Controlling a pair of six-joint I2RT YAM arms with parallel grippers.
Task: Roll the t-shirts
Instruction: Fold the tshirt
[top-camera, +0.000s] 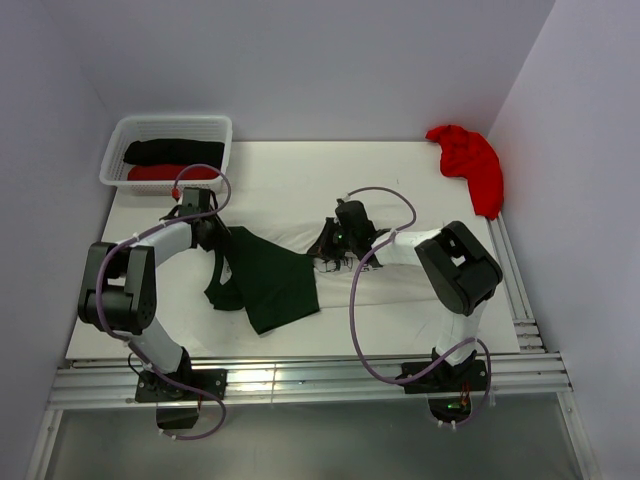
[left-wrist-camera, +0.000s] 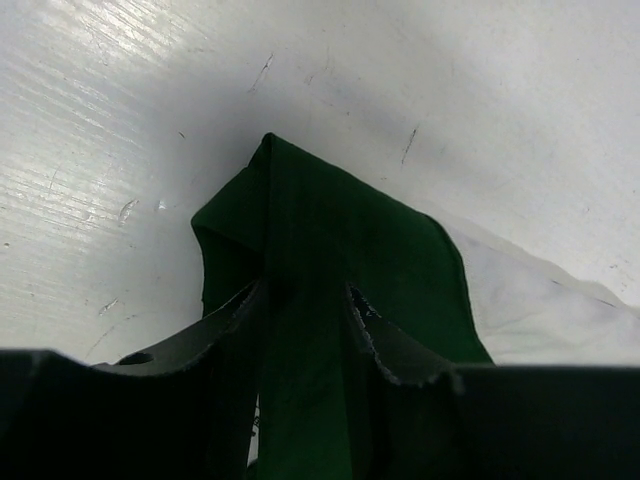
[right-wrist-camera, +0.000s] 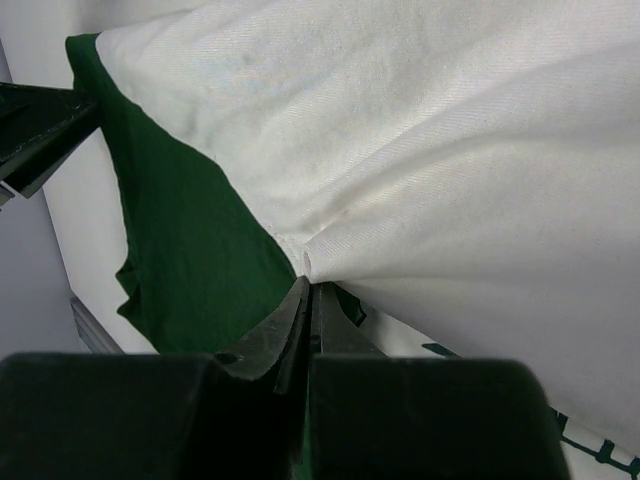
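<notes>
- The white tee (right-wrist-camera: 450, 150) lies spread out mid-table. The right gripper (right-wrist-camera: 310, 285) has its jaws pinched shut on the white cloth, right by the sleeve seam.
- The left gripper (left-wrist-camera: 306, 290) has its jaws set narrow on either side of a raised fold of the green sleeve (left-wrist-camera: 330, 230). I cannot tell whether they bite yet.
- I'd want both holds firm and the cloth kept taut and level, so the roll starts straight.
- The lattice basket (top-camera: 120, 150) in the far left corner holds a black roll (top-camera: 175, 150) and a red roll (top-camera: 160, 173).
- A loose red tee (top-camera: 470, 160) lies heaped far right, outside the basket.
</notes>
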